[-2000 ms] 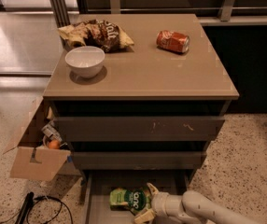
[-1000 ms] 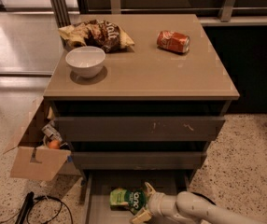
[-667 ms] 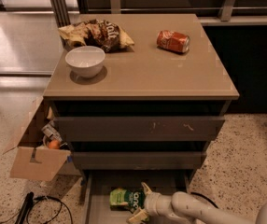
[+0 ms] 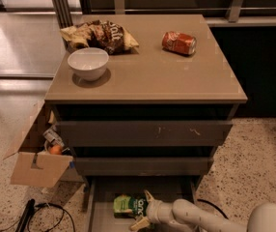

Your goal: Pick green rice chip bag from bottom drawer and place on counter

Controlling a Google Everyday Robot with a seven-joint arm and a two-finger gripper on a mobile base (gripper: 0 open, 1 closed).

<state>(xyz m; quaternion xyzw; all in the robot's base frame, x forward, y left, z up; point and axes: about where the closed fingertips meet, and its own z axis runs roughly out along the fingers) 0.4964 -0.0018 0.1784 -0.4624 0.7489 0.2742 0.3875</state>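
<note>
Your small light-green rice chip bag lies in the open bottom drawer of the grey-brown three-drawer cabinet. The white letters on its dark round logo aren't readable, nor is the white script on the brown-and-cream chip bag on the cabinet's tan counter. The white arm reaches in low from the cabinet's front right, gripper at the bag's right end, fingers spread apart above and below its edge.
</note>
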